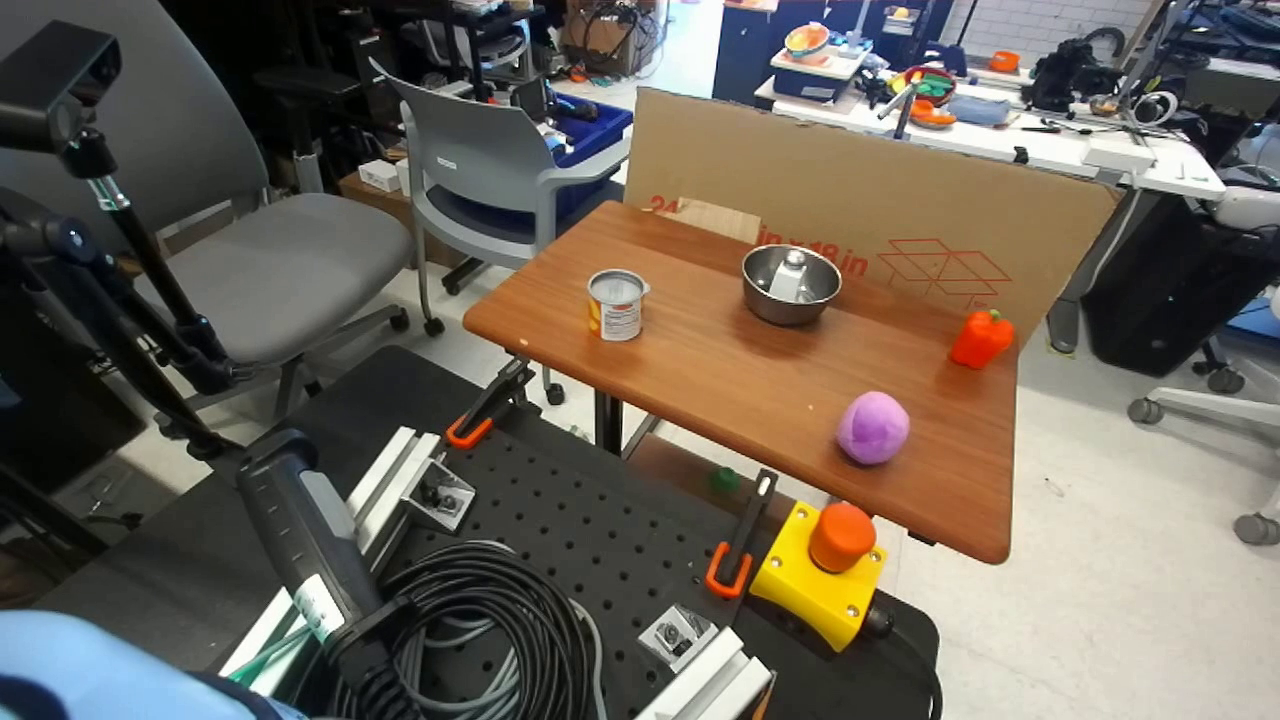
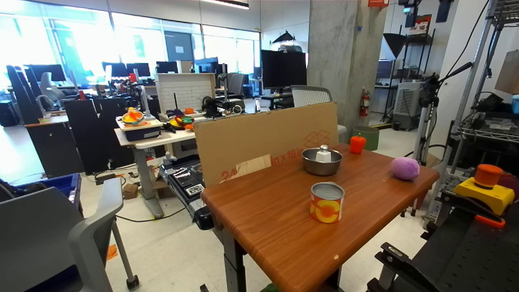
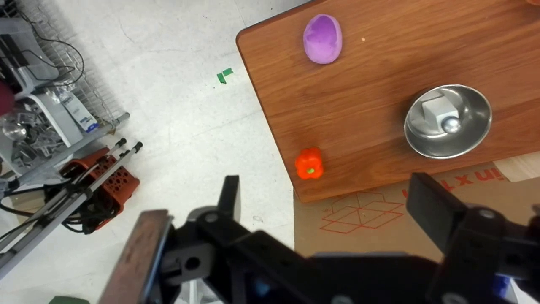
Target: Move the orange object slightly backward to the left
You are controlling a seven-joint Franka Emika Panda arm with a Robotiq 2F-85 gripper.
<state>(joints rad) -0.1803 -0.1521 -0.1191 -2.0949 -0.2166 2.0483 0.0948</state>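
In the wrist view the gripper is empty, its fingers spread wide. The orange pepper sits apart from them, near a corner of the table.

Four things rest directly on the surface: one orange pepper, one purple ball, one metal bowl and one can. The bowl holds one white block with one silver knob. There are two black clamps, one yellow box with one red button, one large cardboard panel, one concrete pillar, one fire extinguisher and two strips of green tape. The jaws show two fingers. Monitors are several, the far ones too small to count exactly.
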